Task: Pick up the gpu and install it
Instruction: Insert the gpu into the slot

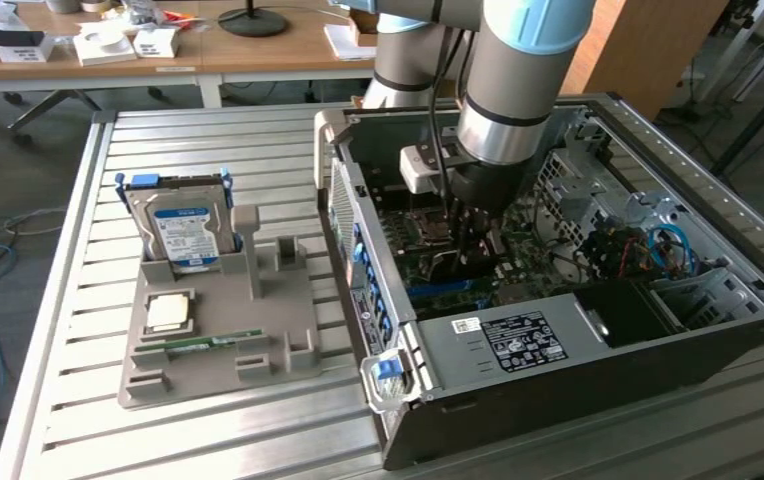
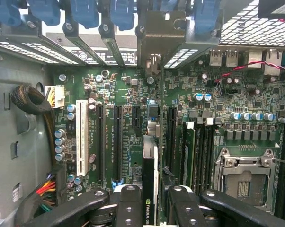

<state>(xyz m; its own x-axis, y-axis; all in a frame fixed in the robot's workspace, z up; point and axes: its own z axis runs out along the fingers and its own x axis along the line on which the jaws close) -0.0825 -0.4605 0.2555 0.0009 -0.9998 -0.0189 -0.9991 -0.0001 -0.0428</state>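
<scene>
One gripper (image 2: 150,201) of mine clamps the gpu (image 2: 149,179) edge-on — its long axis runs parallel to the motherboard (image 2: 119,137) slots, above them.

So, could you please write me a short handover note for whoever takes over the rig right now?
Gripper: shut on the gpu, held edge-on between the fingers, inside the open computer case.
Gpu: just above the motherboard, roughly in line with the expansion slots; whether its edge has entered a slot I cannot tell.
Done: the card is picked up and brought into the case. The parts holder on the table has the hard drive and the memory stick.
Left: seating the card and letting go.
</scene>
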